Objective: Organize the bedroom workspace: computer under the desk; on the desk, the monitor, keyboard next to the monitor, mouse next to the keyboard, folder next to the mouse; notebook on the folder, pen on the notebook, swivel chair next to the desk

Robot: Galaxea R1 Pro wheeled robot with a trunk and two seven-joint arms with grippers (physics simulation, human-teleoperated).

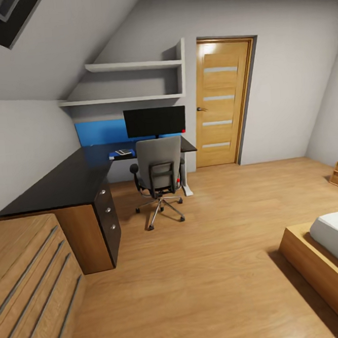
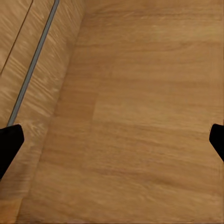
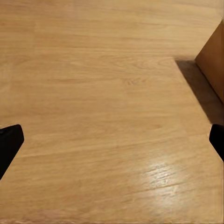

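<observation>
The desk [image 1: 63,185], L-shaped with a glossy black top, runs along the left wall to the far corner. The black monitor [image 1: 155,121] stands on its far end. The swivel chair [image 1: 159,168], grey with a chrome base, sits in front of the monitor with its back to me. A flat blue thing, probably the folder [image 1: 120,154], lies on the desk left of the chair with a small pale item on it. Chair and desk hide the keyboard, mouse, pen and computer. My left gripper [image 2: 112,140] and right gripper [image 3: 112,140] are open, over bare wooden floor.
A light wooden drawer chest [image 1: 26,287] stands at my near left, its side [image 2: 23,79] close to the left gripper. The bed frame [image 1: 319,269] is near right, its corner [image 3: 212,58] close to the right gripper. A closed wooden door [image 1: 223,101] is beyond the desk. Open floor leads to the chair.
</observation>
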